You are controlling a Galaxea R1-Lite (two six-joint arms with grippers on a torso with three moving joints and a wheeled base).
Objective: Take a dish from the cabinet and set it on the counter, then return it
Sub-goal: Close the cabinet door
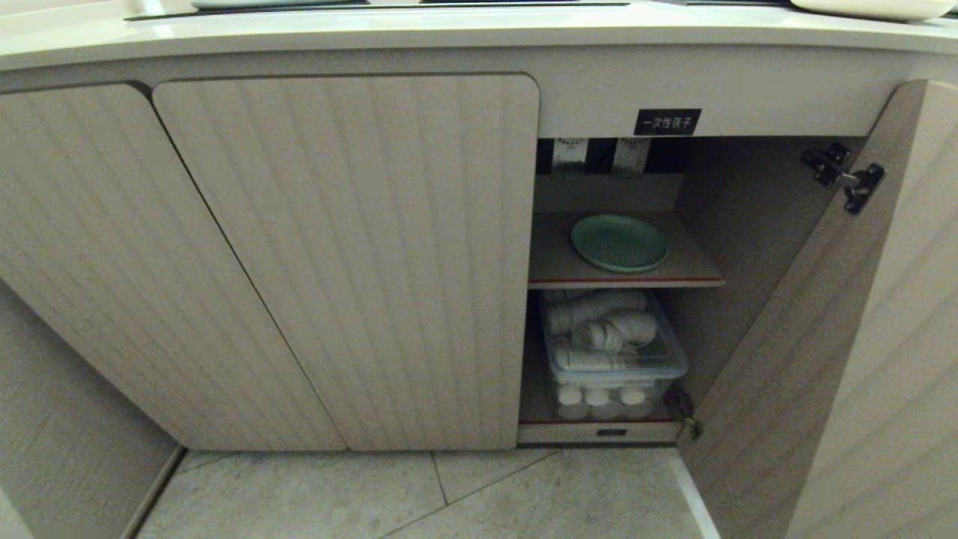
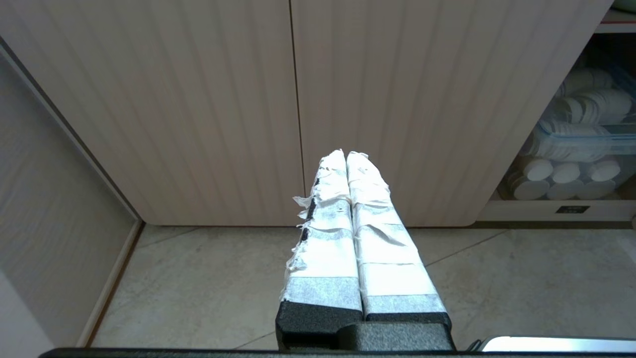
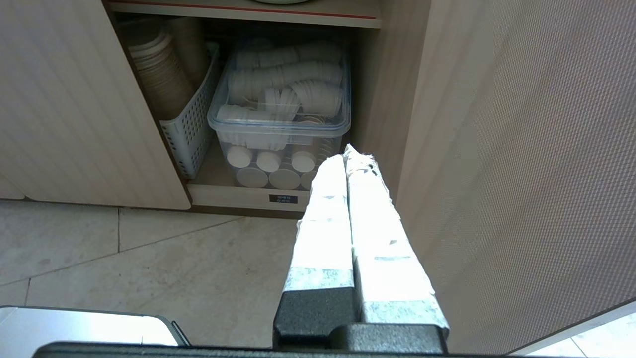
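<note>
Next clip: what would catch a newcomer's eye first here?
The open cabinet, its door swung out to the right, with the mint-green dish lying alone on the upper shelf. Below it sits a clear tub packed with white cups. Both pincers are shut and empty, low over the floor: the left pincer faces the closed doors, the right pincer the tub.

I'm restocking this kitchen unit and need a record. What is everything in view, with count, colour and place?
plate: one, pale green, upper shelf of the open cabinet
clear tub: one, filled with white cups and lids, lower shelf
white basket: one, holding brownish cups, left of the tub
black label: one, above the opening
closed doors: two, beige, ribbed, left of the opening
counter: one, cream, on top
floor: pale tiles
left gripper: jaws shut, empty
right gripper: jaws shut, empty
</note>
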